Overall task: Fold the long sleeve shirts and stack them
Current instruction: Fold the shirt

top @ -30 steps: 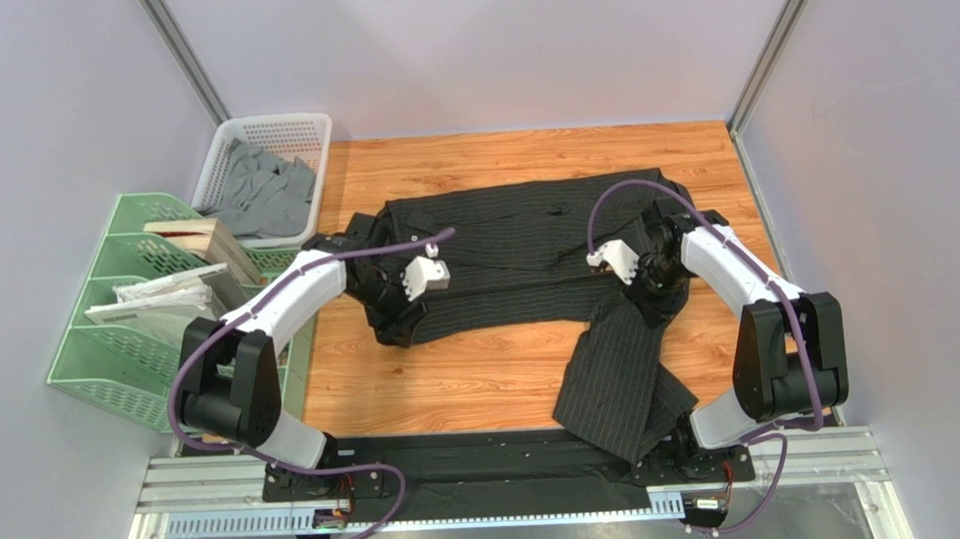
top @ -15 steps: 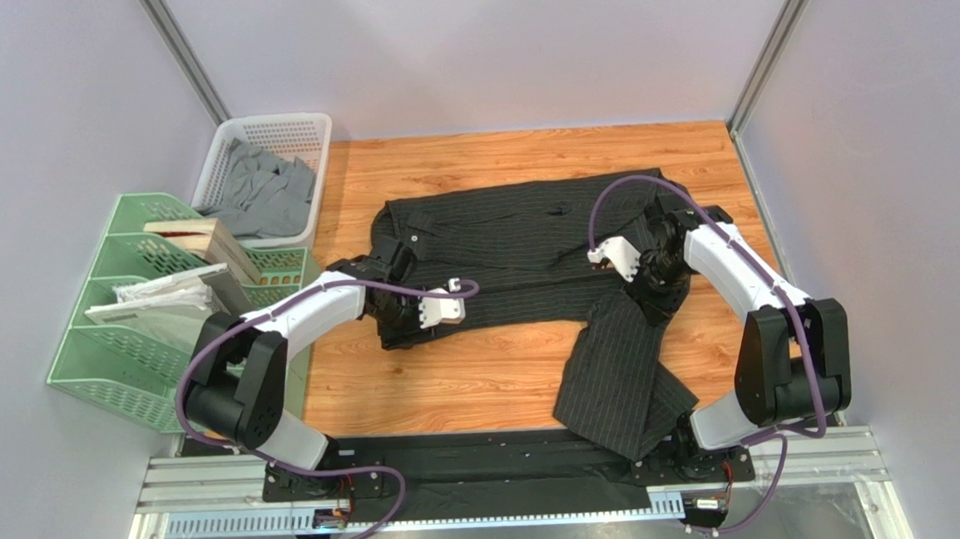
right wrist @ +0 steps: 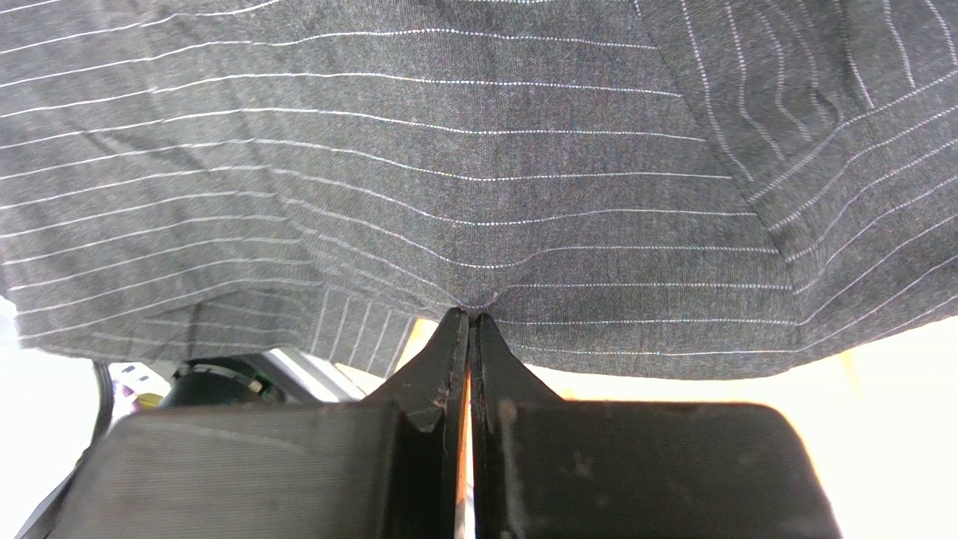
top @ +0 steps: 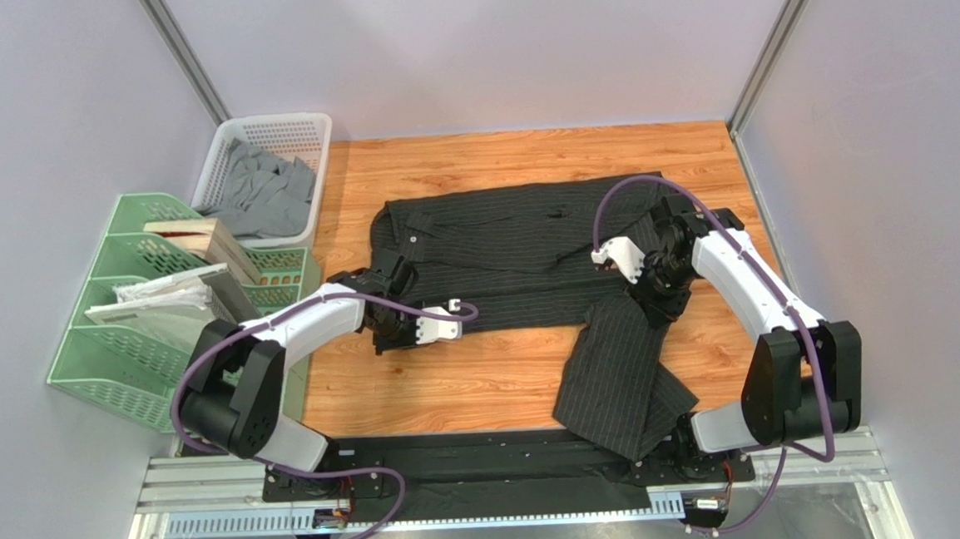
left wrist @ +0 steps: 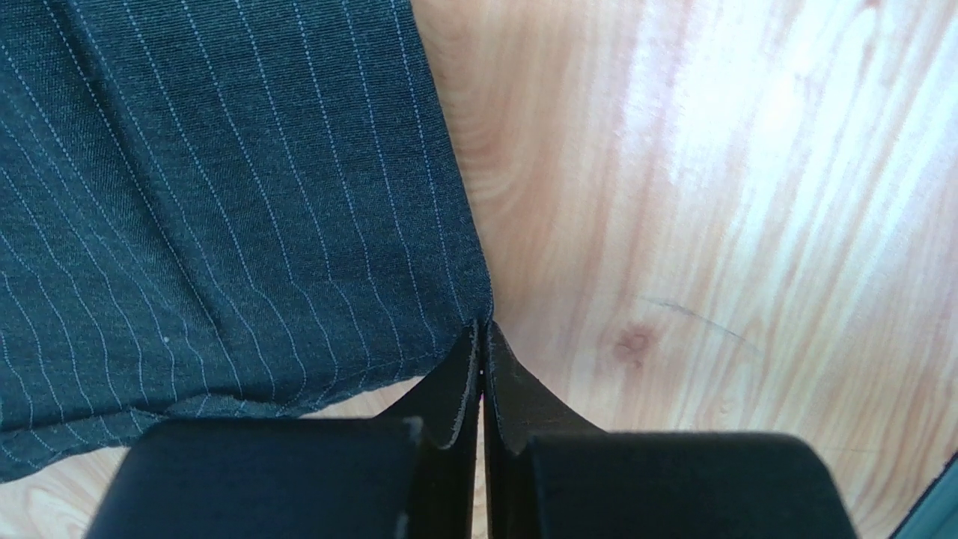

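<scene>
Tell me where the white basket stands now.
In the top view the white basket sits at the far left, beside the wooden table's corner, just behind the green file rack and left of the pinstriped shirt; grey cloth lies inside.

The shirt (top: 508,237) is charcoal-black with fine pale pinstripes — the table (top: 504,371) under it warm orange wood-grain. At ten o'clock a white basket (top: 273,121) holds grey cloth (top: 262,198); at nine, a mint-green rack (top: 109,361). Left arm (top: 307,320) and right arm (top: 742,276): white, black joints, purple cables (top: 638,182).
</scene>
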Available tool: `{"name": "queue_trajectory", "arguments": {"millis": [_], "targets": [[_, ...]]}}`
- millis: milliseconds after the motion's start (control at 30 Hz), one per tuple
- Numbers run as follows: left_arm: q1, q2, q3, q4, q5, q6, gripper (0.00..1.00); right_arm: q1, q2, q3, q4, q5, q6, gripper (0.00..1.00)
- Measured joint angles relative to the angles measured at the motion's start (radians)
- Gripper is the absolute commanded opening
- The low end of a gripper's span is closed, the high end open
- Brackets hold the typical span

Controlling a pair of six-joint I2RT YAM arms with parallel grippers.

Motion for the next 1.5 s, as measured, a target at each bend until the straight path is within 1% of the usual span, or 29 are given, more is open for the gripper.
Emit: {"name": "queue_trajectory", "arguments": {"millis": [167,233,367,433,500,533,633,800,900,967,1100,1133,1167,1200,1233,1267,1333,1367,1433,1500], "targets": [[0.017,-0.106,-0.038,-0.039,0.019,-0.002,0.0,0.0,-0.044,0.002,-0.051,-0.019,0.0,0.0],[0.052,-0.155,-0.027,-0.068,0.045,-0.006,0.0,0.0,-0.055,0.01,-0.077,-0.022,0.0,0.0],[0.136,-0.164,0.075,-0.138,0.096,-0.021,0.0,-0.004,-0.053,0.08,-0.119,-0.037,0.0,0.0],[0.166,-0.145,0.151,-0.162,0.116,-0.034,0.0,-0.013,-0.029,0.156,-0.14,-0.047,-0.001,0.0],[0.185,-0.111,0.227,-0.174,0.135,-0.051,0.0,-0.027,0.032,0.267,-0.151,-0.061,-0.002,0.0],[0.191,-0.093,0.258,-0.177,0.142,-0.058,0.0,-0.034,0.043,0.284,-0.15,-0.063,-0.002,0.0],[0.211,-0.013,0.358,-0.185,0.153,-0.09,0.0,-0.045,0.15,0.417,-0.157,-0.074,-0.005,0.0],[0.252,0.203,0.564,-0.194,0.137,-0.159,0.0,-0.048,0.345,0.62,-0.16,-0.074,-0.012,0.0],[0.27,0.315,0.66,-0.195,0.119,-0.19,0.0,-0.049,0.458,0.723,-0.158,-0.072,-0.013,0.0],[0.275,0.377,0.701,-0.196,0.108,-0.204,0.0,-0.049,0.536,0.801,-0.159,-0.069,-0.013,0.0],[0.276,0.442,0.73,-0.208,0.088,-0.221,0.0,-0.049,0.679,0.946,-0.153,-0.058,-0.011,0.0],[0.275,0.455,0.735,-0.209,0.082,-0.223,0.0,-0.049,0.699,0.959,-0.15,-0.055,-0.011,0.03],[0.275,0.467,0.738,-0.212,0.075,-0.224,0.03,-0.049,0.712,0.961,-0.149,-0.052,-0.011,0.09],[0.275,0.475,0.738,-0.215,0.068,-0.225,0.06,-0.049,0.726,0.961,-0.153,-0.05,-0.011,0.19],[0.275,0.481,0.738,-0.22,0.063,-0.225,0.1,-0.049,0.736,0.959,-0.154,-0.047,-0.011,0.34],[0.275,0.485,0.738,-0.223,0.06,-0.227,0.18,-0.049,0.74,0.954,-0.154,-0.044,-0.005,0.43],[0.275,0.49,0.738,-0.23,0.045,-0.236,0.27,-0.05,0.74,0.936,-0.158,-0.034,0.001,0.57],[0.275,0.491,0.738,-0.232,0.039,-0.241,0.31,-0.052,0.74,0.933,-0.161,-0.031,0.008,0.58],[0.275,0.49,0.738,-0.233,0.034,-0.253,0.35,-0.061,0.74,0.933,-0.162,-0.032,0.021,0.59],[0.275,0.481,0.729,-0.227,0.036,-0.272,0.44,-0.087,0.746,0.961,-0.172,-0.041,0.034,0.59]]}}
